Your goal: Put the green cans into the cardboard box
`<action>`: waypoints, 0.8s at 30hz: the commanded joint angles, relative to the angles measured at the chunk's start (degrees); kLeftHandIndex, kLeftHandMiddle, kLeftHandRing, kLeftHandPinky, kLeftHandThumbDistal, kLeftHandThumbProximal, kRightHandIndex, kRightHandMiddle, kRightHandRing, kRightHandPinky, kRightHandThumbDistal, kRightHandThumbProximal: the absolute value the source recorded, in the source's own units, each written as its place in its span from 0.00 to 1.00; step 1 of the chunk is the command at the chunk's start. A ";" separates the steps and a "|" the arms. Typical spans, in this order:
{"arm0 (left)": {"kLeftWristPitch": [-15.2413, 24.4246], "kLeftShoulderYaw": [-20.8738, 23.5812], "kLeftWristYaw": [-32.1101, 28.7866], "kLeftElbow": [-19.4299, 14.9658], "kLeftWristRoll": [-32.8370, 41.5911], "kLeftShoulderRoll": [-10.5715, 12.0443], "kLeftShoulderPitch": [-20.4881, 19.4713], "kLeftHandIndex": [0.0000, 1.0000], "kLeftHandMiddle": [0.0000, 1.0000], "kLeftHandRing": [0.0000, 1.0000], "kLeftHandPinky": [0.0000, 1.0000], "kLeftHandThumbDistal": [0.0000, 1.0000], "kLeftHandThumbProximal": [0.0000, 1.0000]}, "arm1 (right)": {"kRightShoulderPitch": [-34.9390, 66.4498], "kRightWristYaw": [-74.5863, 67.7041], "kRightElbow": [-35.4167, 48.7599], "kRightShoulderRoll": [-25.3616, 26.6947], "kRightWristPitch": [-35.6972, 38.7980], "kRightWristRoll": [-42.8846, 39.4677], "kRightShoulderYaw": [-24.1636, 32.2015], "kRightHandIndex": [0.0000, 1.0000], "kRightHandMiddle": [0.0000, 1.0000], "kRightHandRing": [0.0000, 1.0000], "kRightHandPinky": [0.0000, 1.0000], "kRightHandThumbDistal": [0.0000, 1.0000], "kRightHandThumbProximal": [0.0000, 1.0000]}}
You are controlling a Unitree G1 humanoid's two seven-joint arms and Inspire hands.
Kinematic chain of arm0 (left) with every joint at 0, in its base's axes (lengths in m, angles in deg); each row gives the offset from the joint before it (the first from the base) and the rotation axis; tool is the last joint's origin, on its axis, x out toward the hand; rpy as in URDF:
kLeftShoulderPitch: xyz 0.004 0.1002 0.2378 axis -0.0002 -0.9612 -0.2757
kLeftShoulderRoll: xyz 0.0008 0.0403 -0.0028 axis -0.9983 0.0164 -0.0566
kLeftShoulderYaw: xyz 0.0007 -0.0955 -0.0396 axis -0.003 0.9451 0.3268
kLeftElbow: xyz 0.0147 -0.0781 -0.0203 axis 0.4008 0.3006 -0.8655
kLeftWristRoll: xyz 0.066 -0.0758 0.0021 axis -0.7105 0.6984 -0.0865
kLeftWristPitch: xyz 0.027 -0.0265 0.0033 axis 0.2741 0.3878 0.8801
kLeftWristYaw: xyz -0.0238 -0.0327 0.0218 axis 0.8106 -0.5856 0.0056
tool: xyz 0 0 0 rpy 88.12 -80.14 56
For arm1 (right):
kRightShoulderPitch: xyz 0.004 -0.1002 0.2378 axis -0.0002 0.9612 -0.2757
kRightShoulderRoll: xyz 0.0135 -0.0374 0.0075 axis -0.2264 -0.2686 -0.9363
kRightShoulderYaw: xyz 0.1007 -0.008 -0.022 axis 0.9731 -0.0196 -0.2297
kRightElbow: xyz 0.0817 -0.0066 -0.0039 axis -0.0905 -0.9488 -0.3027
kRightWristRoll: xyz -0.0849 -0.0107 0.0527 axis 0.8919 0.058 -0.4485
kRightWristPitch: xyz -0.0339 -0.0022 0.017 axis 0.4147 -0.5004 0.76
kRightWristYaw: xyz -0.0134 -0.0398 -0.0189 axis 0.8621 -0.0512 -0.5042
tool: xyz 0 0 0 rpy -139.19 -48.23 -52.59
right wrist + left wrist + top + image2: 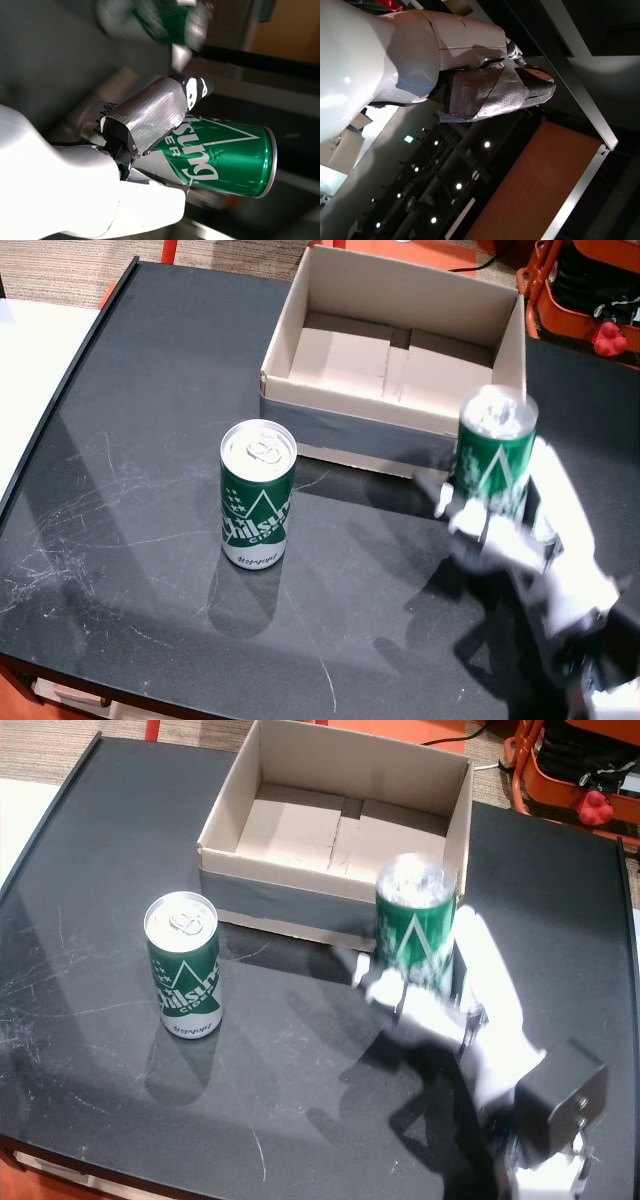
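Observation:
My right hand (520,530) (462,1012) is shut on a green can (497,450) (415,925), holding it upright just off the black table, in front of the right part of the box's near wall. In the right wrist view my taped thumb (155,112) lies across this can (220,157). A second green can (257,495) (183,965) stands upright on the table, left of the hand and in front of the box's left corner. The cardboard box (350,405) (290,900) is open on top with nothing inside. My left hand (420,50) shows only in its wrist view, holding nothing.
The black table (120,440) has a raised edge along its left side, with a white tabletop beyond. Orange equipment (585,290) with a red knob (608,338) (595,807) stands behind the table's far right corner. The left wrist view faces the ceiling and its lights.

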 commanded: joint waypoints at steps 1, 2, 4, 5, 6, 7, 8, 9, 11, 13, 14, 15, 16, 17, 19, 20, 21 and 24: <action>1.36 -0.38 -0.52 1.38 -0.76 4.90 0.36 0.77 0.77 0.92 0.98 0.00 1.00 | -1.00 0.82 1.25 0.02 1.95 -1.92 0.01 0.00 0.00 0.01 0.12 0.76 0.98; 1.59 -0.60 -0.46 1.73 -0.96 4.88 0.42 0.77 0.77 0.92 0.98 0.01 1.00 | -1.55 1.62 2.14 -0.27 2.22 -2.92 -0.20 0.00 0.00 0.00 0.11 0.75 0.97; 2.13 -1.07 -0.67 2.59 -1.53 4.76 0.57 0.78 0.77 0.91 0.97 0.01 1.00 | -2.49 1.49 3.62 -0.20 2.91 -2.88 -0.62 0.00 0.00 0.00 0.10 0.74 0.99; 2.00 -1.30 -0.99 2.88 -1.27 4.68 0.60 0.78 0.77 0.92 0.97 0.00 1.00 | -3.03 0.25 4.55 0.22 3.29 -1.41 -0.92 0.00 0.00 0.00 0.08 0.72 0.99; 1.91 -1.47 -1.30 3.19 -1.03 4.65 0.67 0.78 0.77 0.91 0.96 0.01 1.00 | -3.69 -0.86 5.40 0.68 3.52 -0.01 -1.15 0.00 0.00 0.00 0.08 0.69 0.99; 2.08 -1.60 -1.44 3.48 -1.09 4.71 0.78 0.77 0.77 0.91 0.96 0.01 1.00 | -4.56 -2.36 6.21 1.31 3.80 1.88 -1.32 0.00 0.00 0.00 0.07 0.66 1.00; 2.33 -1.72 -1.57 3.73 -1.18 4.84 0.91 0.76 0.76 0.90 0.96 0.00 0.98 | -5.51 -4.16 7.04 1.97 3.78 3.95 -1.37 0.00 0.00 0.00 0.06 0.61 1.00; 2.59 -1.84 -1.80 3.98 -1.22 4.97 1.03 0.76 0.76 0.90 0.96 0.00 0.98 | -6.58 -5.04 7.78 2.35 3.23 4.67 -1.46 0.00 0.00 0.00 0.04 0.59 0.97; 3.10 -2.22 -2.14 4.15 -1.27 5.27 1.13 0.76 0.77 0.91 0.97 0.00 0.96 | -8.75 -6.51 9.52 3.24 2.39 5.66 -1.75 0.00 0.00 0.00 0.04 0.40 0.92; 3.63 -2.70 -2.07 3.84 -1.44 5.67 1.11 0.77 0.77 0.91 0.98 0.00 0.96 | -10.99 -10.30 12.02 4.51 2.92 9.68 -1.61 0.00 0.00 0.00 0.03 0.17 0.90; 3.95 -2.87 -2.03 3.79 -1.45 5.84 1.17 0.77 0.77 0.91 0.99 0.00 0.97 | -12.35 -12.66 13.93 5.07 2.49 12.29 -1.50 0.00 0.00 0.00 0.03 0.12 0.89; 4.24 -3.00 -2.10 3.90 -1.46 5.89 1.26 0.77 0.77 0.91 0.99 0.00 0.98 | -13.60 -14.10 15.25 5.39 1.79 13.70 -1.67 0.00 0.00 0.00 0.03 0.09 0.85; 4.57 -3.17 -1.94 3.97 -1.59 5.97 1.34 0.77 0.77 0.91 0.99 0.00 0.98 | -14.96 -15.02 16.13 5.72 0.81 14.58 -2.08 0.00 0.00 0.00 0.04 0.06 0.80; 4.82 -3.40 -1.73 3.98 -1.69 6.06 1.41 0.77 0.77 0.90 0.99 0.01 0.99 | -16.74 -15.61 16.48 6.45 -0.28 15.86 -2.75 0.00 0.00 0.00 0.04 0.01 0.75; 4.96 -3.99 -1.34 3.91 -1.53 6.22 1.47 0.77 0.77 0.91 0.98 0.01 1.00 | -20.34 -19.50 16.00 8.63 -3.30 21.76 -4.50 0.00 0.00 0.00 0.04 0.08 0.73; 5.07 -4.27 -1.29 3.94 -1.50 6.25 1.54 0.77 0.77 0.91 0.98 0.00 1.00 | -22.19 -22.01 14.77 9.53 -4.75 24.71 -5.60 0.00 0.00 0.00 0.05 0.16 0.76; 5.19 -4.51 -1.34 4.01 -1.49 6.24 1.64 0.78 0.77 0.92 0.98 0.00 1.00 | -24.19 -24.00 12.84 10.24 -6.50 27.03 -6.99 0.00 0.00 0.00 0.06 0.19 0.77; 5.46 -5.05 -2.12 4.47 -1.26 6.24 1.97 0.78 0.78 0.93 1.00 0.00 1.00 | -31.45 -28.21 4.06 11.64 -13.75 32.99 -12.80 0.00 0.00 0.00 0.08 0.21 0.76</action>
